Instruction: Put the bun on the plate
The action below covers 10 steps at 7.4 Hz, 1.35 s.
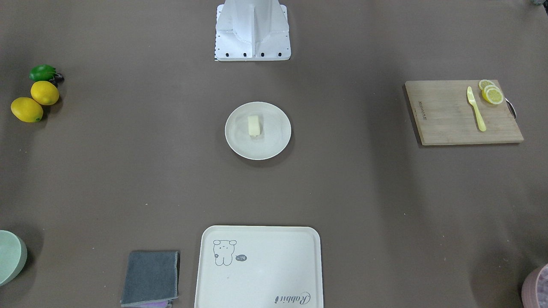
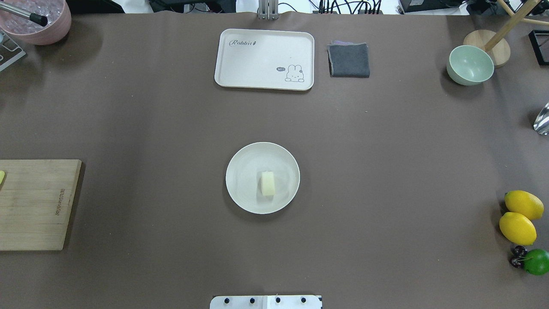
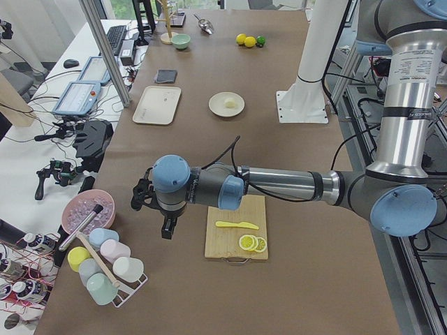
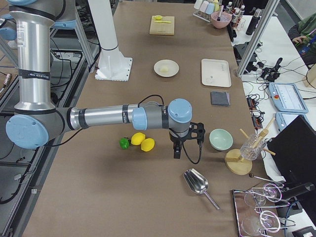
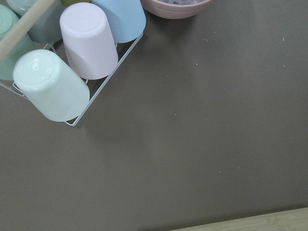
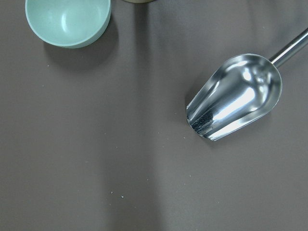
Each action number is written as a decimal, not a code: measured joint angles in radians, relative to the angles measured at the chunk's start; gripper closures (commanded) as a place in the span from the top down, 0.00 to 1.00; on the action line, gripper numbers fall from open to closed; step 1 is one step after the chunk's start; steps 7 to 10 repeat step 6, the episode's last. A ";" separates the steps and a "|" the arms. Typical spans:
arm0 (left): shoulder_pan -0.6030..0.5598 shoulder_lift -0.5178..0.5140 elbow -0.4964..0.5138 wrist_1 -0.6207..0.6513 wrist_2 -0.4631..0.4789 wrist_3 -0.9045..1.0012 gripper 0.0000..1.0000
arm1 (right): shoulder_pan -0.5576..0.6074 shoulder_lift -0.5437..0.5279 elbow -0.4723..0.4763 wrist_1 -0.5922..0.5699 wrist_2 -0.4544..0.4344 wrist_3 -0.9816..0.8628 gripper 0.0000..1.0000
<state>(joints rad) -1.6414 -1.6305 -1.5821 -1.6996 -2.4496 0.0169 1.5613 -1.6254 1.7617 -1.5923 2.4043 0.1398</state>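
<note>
The pale cream bun [image 2: 267, 183] lies on its side inside the round cream plate [image 2: 240, 195] at the table's middle; the front view shows the bun [image 1: 254, 125] slightly off the plate [image 1: 274, 147] centre. Neither gripper is near it. Only the side views show the grippers. The left gripper [image 3: 166, 229] hangs over the table's left end, between the cutting board and the cup rack. The right gripper [image 4: 177, 150] hangs over the right end beside the lemons. Both are open. Both wrist views show things on the table and no fingers.
A wooden cutting board [image 1: 449, 124] holds a yellow knife [image 1: 476, 109] and lemon slices [image 1: 492, 94]. Two lemons [image 2: 519, 216] and a lime [image 2: 536, 262] lie on the right. A rabbit tray [image 2: 264, 59], grey cloth [image 2: 349, 60] and green bowl [image 2: 469, 65] stand at the far edge. A metal scoop [image 6: 236, 96] and cup rack [image 5: 72, 72] lie at the ends.
</note>
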 measured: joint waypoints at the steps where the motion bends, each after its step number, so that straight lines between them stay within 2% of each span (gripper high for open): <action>1: 0.001 -0.003 0.000 0.000 0.017 0.000 0.98 | 0.001 0.000 0.001 0.000 0.001 0.000 1.00; 10: 0.004 -0.010 0.002 0.000 0.034 0.000 0.98 | 0.003 0.007 -0.001 -0.003 0.001 0.000 1.00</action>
